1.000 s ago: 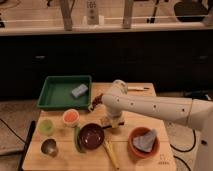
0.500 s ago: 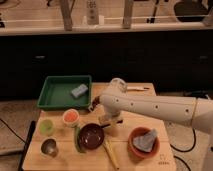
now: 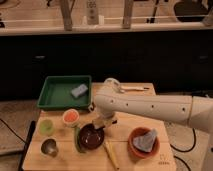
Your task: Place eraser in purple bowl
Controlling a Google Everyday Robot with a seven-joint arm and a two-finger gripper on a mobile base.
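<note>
On the desk (image 3: 150, 97) there are two bowls: one purple bowl (image 3: 91, 137) and one orange-brown bowl (image 3: 144, 142) holding one grey cloth (image 3: 145, 139). Left of the purple bowl stand three small cups: one white (image 3: 71, 117), one green (image 3: 46, 126), one metal (image 3: 49, 147). There is one green tray (image 3: 64, 92) with one grey-blue block (image 3: 79, 90). One gripper (image 3: 99, 123) is over the purple bowl.
</note>
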